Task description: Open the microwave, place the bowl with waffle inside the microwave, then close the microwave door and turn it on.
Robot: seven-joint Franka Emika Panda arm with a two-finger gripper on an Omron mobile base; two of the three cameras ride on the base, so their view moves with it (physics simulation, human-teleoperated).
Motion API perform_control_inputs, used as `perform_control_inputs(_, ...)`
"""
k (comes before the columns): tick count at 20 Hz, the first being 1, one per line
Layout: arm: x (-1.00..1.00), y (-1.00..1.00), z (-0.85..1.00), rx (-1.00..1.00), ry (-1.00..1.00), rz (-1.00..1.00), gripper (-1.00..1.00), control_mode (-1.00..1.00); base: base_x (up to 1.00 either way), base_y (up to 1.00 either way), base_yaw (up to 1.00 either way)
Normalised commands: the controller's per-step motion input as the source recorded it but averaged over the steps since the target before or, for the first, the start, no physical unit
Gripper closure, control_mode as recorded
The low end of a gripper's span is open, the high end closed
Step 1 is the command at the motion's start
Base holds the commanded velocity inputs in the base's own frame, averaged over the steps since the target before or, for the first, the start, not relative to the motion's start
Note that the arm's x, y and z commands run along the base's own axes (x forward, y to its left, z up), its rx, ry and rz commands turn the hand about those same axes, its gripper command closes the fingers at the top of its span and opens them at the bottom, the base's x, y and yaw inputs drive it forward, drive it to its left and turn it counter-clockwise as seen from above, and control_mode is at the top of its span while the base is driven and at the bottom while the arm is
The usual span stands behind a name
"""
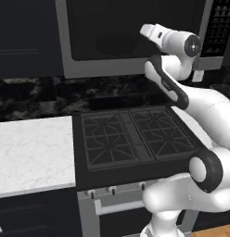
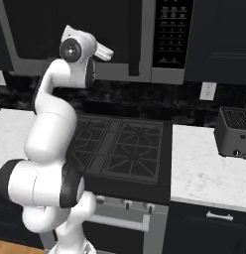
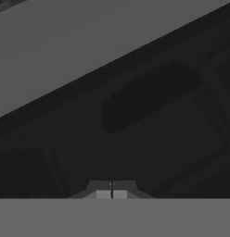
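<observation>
The microwave (image 1: 66, 55) hangs above the stove, and its microwave door (image 1: 112, 28) with the dark glass window is closed. The black bar handle (image 2: 136, 39) stands beside the black button panel (image 2: 169, 34). My gripper (image 3: 111, 194) is raised close in front of the door glass (image 3: 149, 120), shut with nothing between its fingertips. The hand (image 1: 151, 31) points at the window's right half, left of the handle. The door's silver frame (image 3: 66, 51) crosses the top of the hand view. The bowl shows faintly inside the microwave, and the waffle is out of view.
A black gas cooktop (image 1: 135, 134) lies under the microwave, with knobs along the front. A white marble counter (image 1: 33, 152) lies to the left. Another counter (image 2: 209, 168) on the right carries a dark toaster (image 2: 234, 131). A wall outlet (image 2: 208, 91) sits above it.
</observation>
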Motion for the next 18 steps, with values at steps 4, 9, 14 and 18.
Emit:
perform_control_inputs(4, 1.00, 0.00, -0.02, 0.28, 0.00, 0.43, 1.00, -1.00, 0.00, 0.00, 0.00)
perform_control_inputs(9, 0.89, 0.03, -0.15, 0.14, 0.12, 0.16, 1.00, -1.00, 0.00, 0.00, 0.00)
perform_control_inputs(14, -0.49, -0.14, 0.35, 0.06, 0.08, -0.01, 1.00, -1.00, 0.00, 0.00, 0.00)
perform_control_inputs(18, -1.00, -0.55, 0.61, 0.06, 0.08, -0.08, 1.00, -1.00, 0.00, 0.00, 0.00)
